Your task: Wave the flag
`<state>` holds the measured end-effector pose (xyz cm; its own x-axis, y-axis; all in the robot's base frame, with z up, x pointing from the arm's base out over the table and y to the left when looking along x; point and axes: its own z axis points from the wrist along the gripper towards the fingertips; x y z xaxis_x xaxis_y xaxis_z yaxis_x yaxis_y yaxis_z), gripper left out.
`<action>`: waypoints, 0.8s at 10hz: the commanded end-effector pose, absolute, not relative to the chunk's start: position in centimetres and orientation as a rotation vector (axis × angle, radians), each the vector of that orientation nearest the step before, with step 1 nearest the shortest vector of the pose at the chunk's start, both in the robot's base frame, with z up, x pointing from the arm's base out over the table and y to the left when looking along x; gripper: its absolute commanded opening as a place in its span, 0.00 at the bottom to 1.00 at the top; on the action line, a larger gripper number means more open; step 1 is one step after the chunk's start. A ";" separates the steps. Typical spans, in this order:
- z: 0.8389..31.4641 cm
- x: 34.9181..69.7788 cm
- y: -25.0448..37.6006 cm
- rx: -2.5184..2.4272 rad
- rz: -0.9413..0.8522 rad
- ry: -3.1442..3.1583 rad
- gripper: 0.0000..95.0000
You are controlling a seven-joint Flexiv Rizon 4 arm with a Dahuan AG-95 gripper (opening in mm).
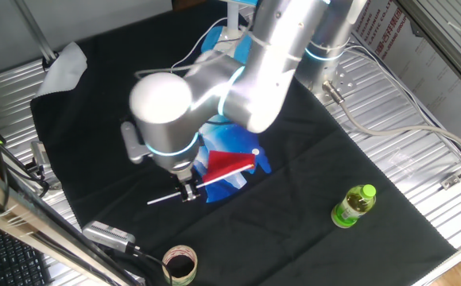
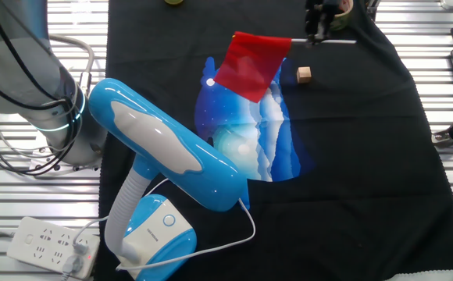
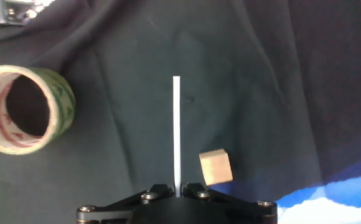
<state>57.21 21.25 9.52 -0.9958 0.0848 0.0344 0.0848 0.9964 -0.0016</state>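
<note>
End effector (image 1: 187, 191): one two-finger unit on the single arm, closed on the white stick (image 3: 177, 134) of the flag (image 2: 250, 65). The grip sits partway along the stick, not at its tip. In the hand view the stick runs straight out from between the jaws, a bare length projecting beyond them.

Flag: held clear of the counter (image 2: 367, 172), above the black cloth (image 1: 294, 159). Its long axis is the stick, lying roughly level. Seen from the fixed view that faces the arm, the red cloth (image 1: 229, 165) extends to one side of the end effector and the bare stick end to the other. In the other fixed view the red cloth hangs slanted off the stick, over the edge of the blue-and-white patterned cloth (image 2: 250, 144).

Relation governing the coming move: the cloth mass lies off to one side of the grip, so swinging the wrist across the stick's axis is judged to sweep the cloth widest.

Nearby items:
- small wooden cube (image 3: 215, 167), on the black cloth just beside the stick line, apart from it;
- roll of tape (image 3: 20, 109), well to the side;
- green bottle (image 1: 353, 205), well apart;
- blue desk lamp (image 2: 164, 156), on the far side of the patterned cloth.
</note>
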 end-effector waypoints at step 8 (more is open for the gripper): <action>14.5 56.9 20.1 -0.042 -0.029 -3.077 0.00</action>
